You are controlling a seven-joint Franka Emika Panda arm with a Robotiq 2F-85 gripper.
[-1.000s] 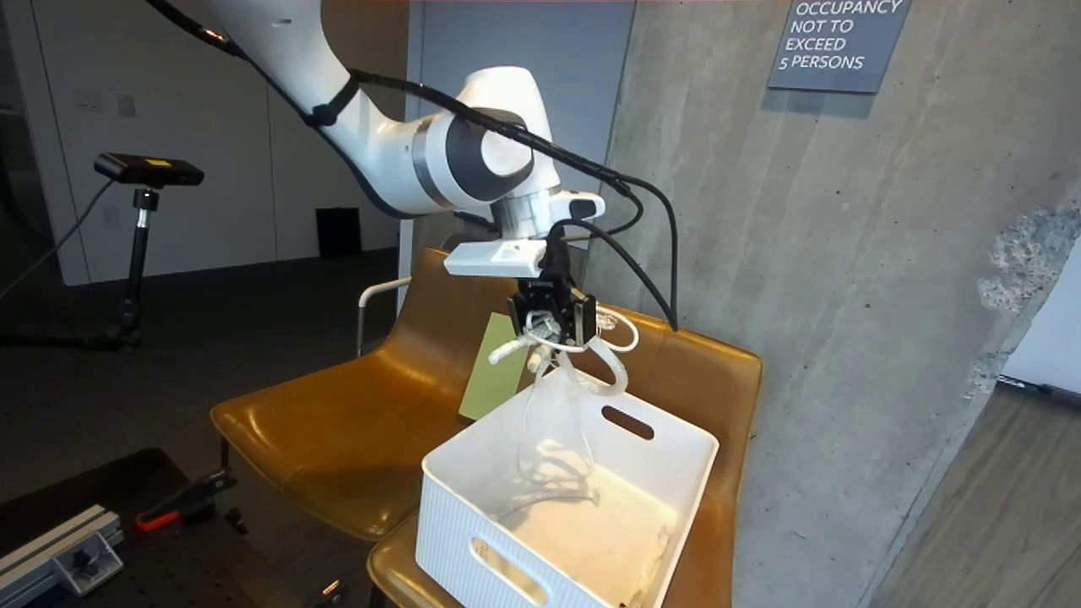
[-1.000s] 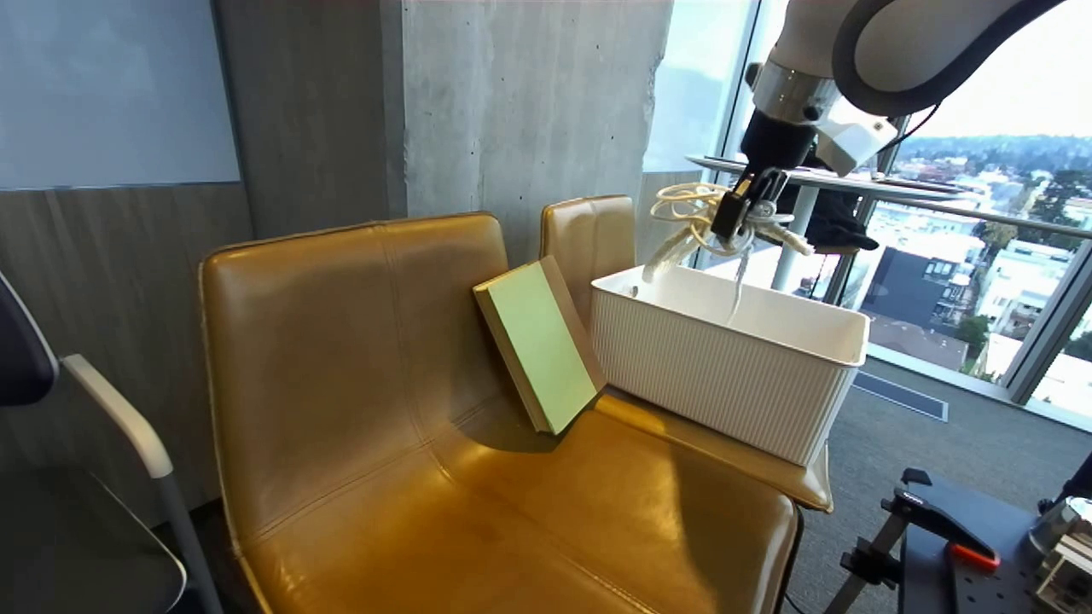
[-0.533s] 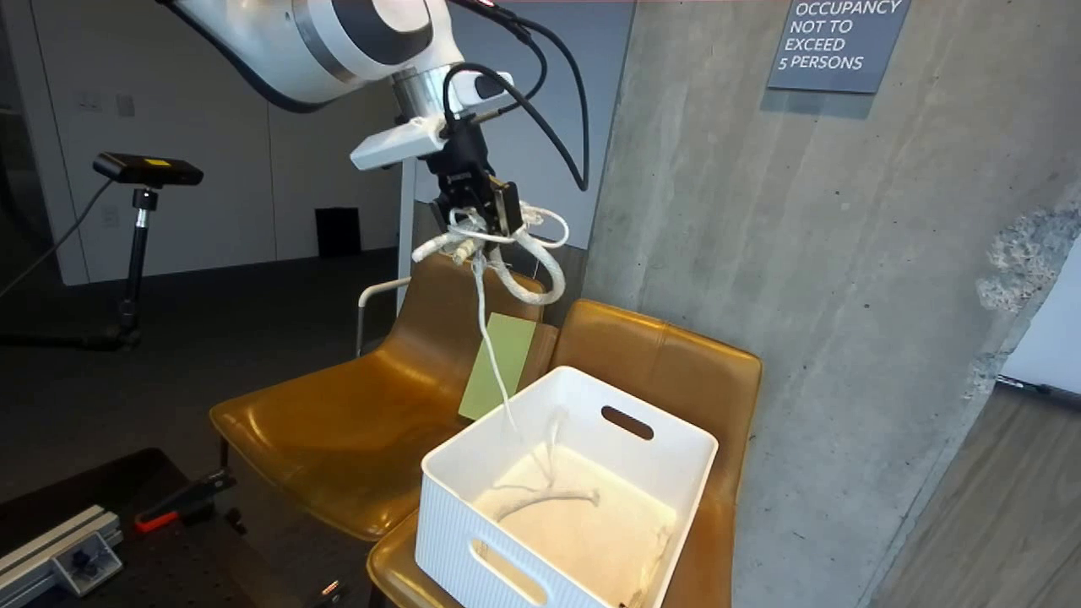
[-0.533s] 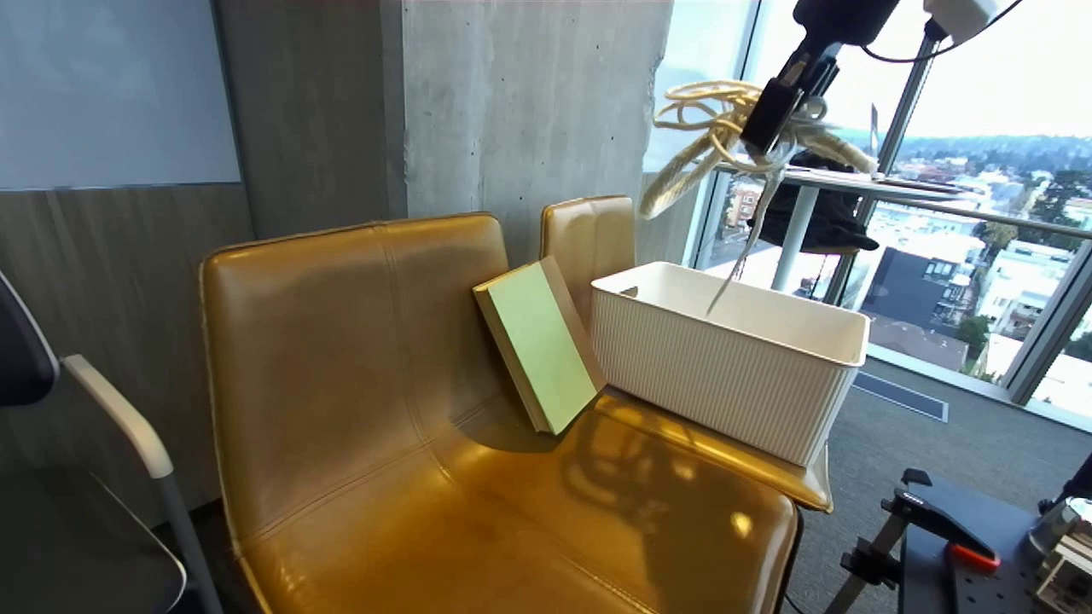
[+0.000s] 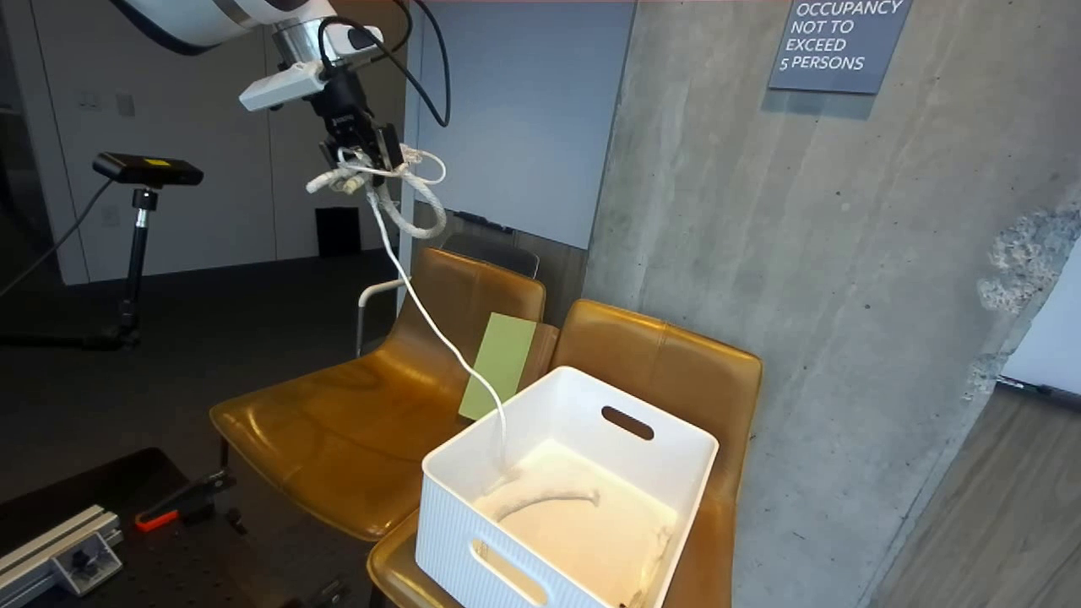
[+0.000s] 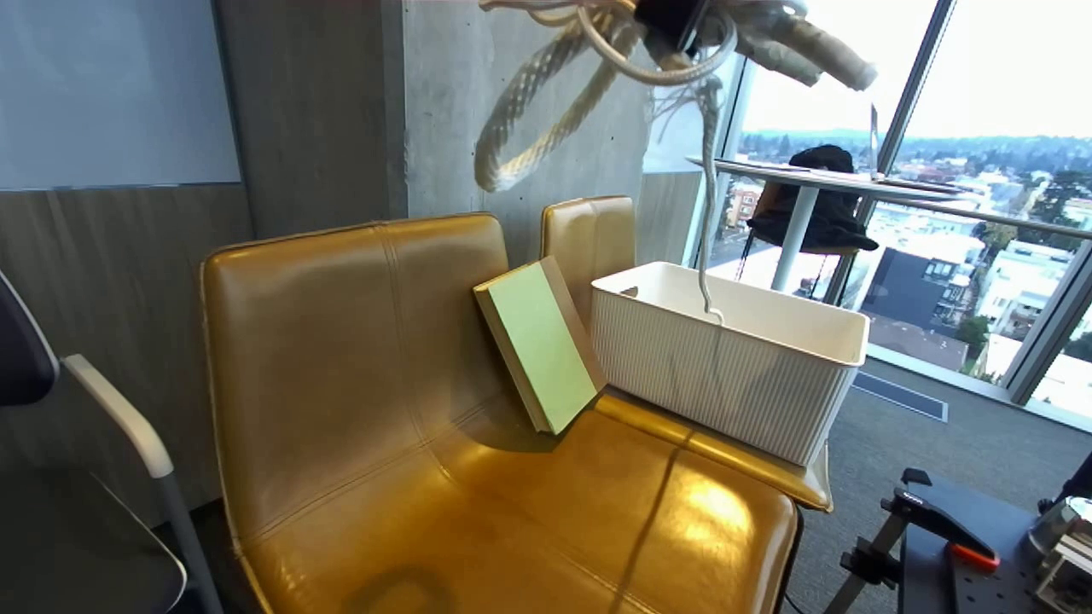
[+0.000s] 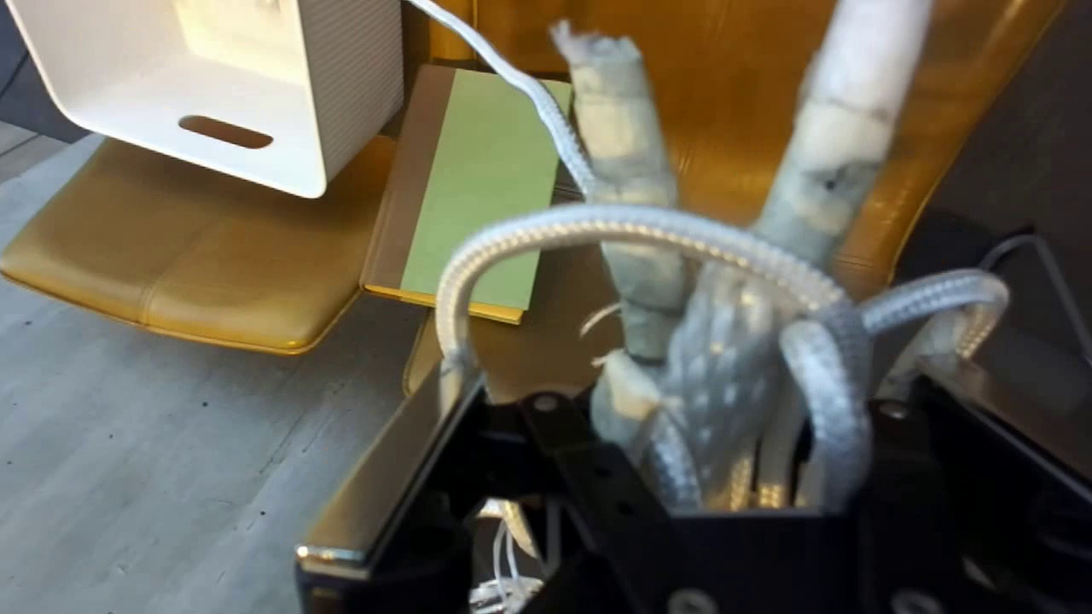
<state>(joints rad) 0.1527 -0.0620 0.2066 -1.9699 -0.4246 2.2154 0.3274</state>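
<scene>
Rope is hanging bunched in the hand at ten o'clock in an exterior view, jaws clamping the bulk; so lumpy a grip is risking loose coils slipping free. One thin strand is trailing toward five o'clock into the white box; snagging the rim, it could be dragging the box along the brown chair.

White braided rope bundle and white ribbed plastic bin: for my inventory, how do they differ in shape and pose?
The white braided rope bundle is a loose tangle of loops; the white ribbed plastic bin is a boxy container. The bundle hangs in the air, gripped by the jaws; the bin rests on a brown leather-look chair. Both are whitish, and a thin white cord runs from the bundle into the bin.
</scene>
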